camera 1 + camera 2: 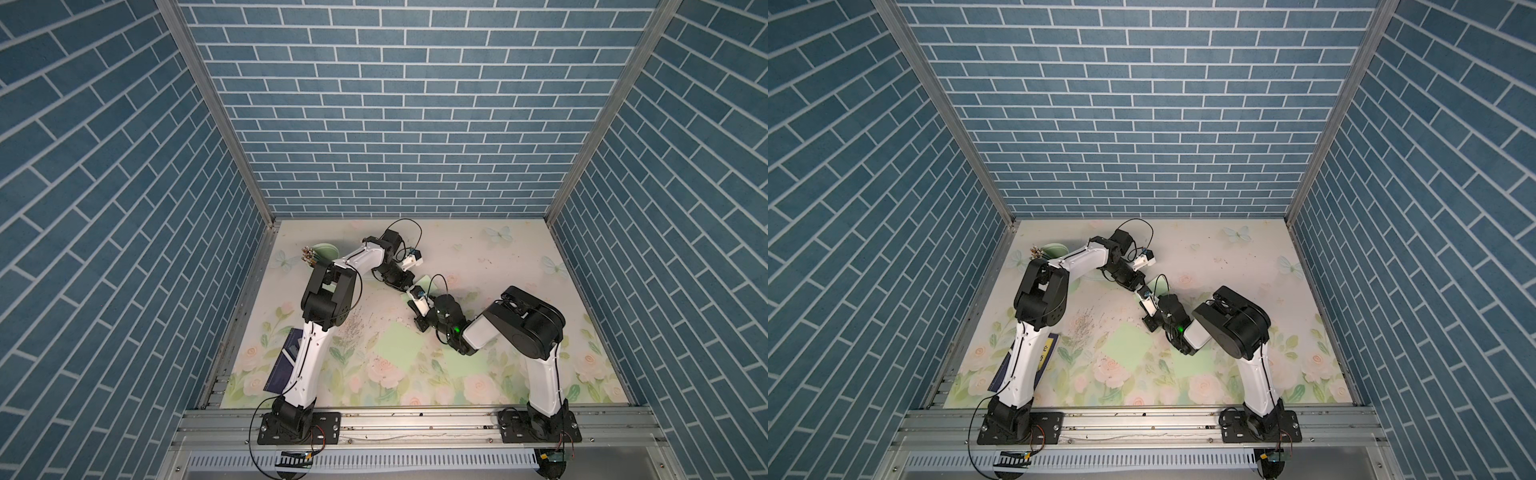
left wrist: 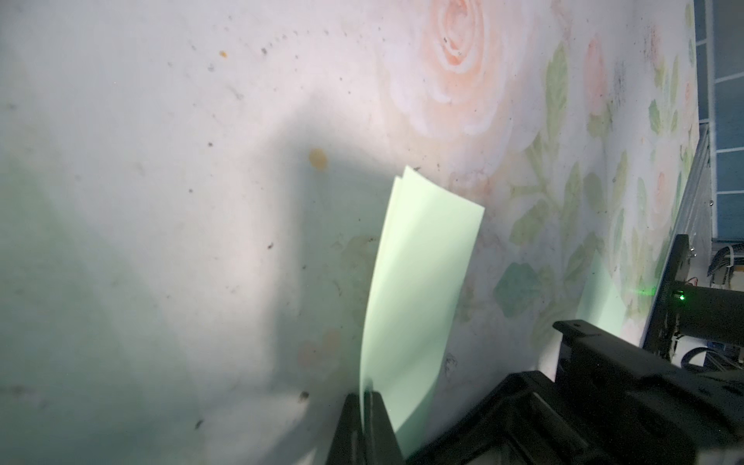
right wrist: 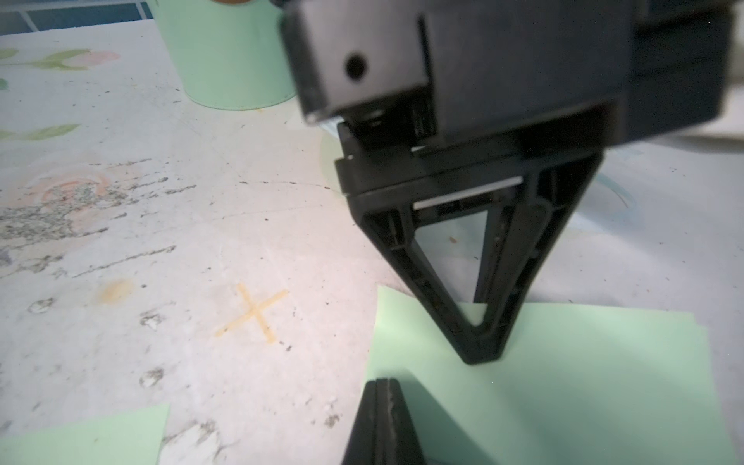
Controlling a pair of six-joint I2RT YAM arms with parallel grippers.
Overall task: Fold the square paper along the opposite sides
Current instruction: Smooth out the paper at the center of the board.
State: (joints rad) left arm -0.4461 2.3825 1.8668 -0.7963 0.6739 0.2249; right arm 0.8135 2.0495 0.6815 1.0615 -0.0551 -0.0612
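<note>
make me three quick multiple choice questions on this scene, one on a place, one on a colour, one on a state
1. Where does the mint green round cup stand on the floral table?
A. far left part, behind the left arm
B. near right corner
C. on the metal rail in front

2. What colour is the paper sheet in the left pincer?
A. white
B. pale green
C. dark blue

3. How does the left pincer stand?
A. wide open above the sheet
B. shut on the sheet
C. shut on the cup

Answers:
1 A: in both top views the cup sits at the far left, partly hidden by the left arm.
2 B: the left wrist view shows it pale green.
3 B: in the left wrist view two layers of the sheet run in between the closed fingers.
</note>
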